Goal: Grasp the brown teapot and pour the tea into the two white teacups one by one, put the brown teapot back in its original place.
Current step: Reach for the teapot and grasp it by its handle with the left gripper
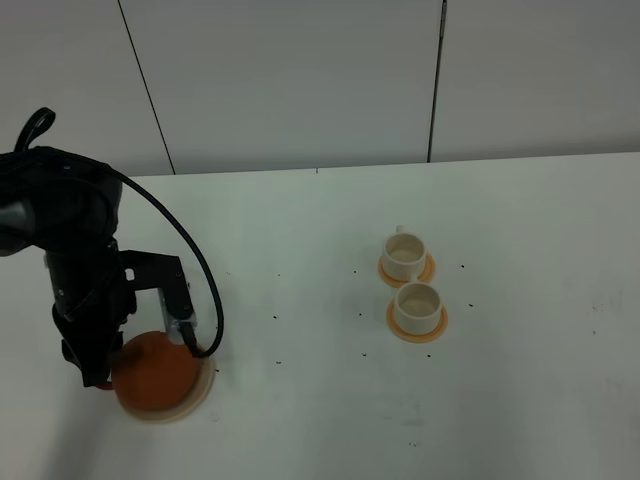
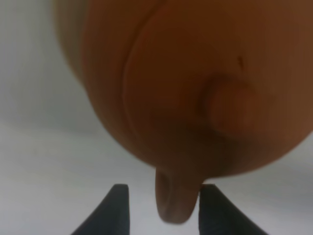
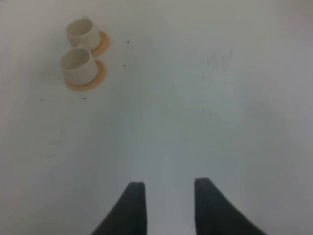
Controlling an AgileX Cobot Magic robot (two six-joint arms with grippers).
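The brown teapot [image 1: 152, 378] sits on the pale beige coaster [image 1: 198, 403] at the table's front left. My left arm hangs over it. In the left wrist view the teapot [image 2: 186, 83] fills the frame, and my left gripper [image 2: 164, 210] is open with a finger on each side of the loop handle [image 2: 176, 200]. One finger touches the handle and the other stands a little apart. The two white teacups [image 1: 404, 254] [image 1: 417, 304] stand on orange saucers right of centre and look empty. They also show in the right wrist view [image 3: 80, 32] [image 3: 77, 63]. My right gripper [image 3: 168, 205] is open and empty over bare table. No tea shows.
The white table [image 1: 300, 300] has small dark specks. A grey panelled wall [image 1: 300, 80] runs behind its far edge. A black cable [image 1: 185, 240] loops from my left arm down beside the teapot.
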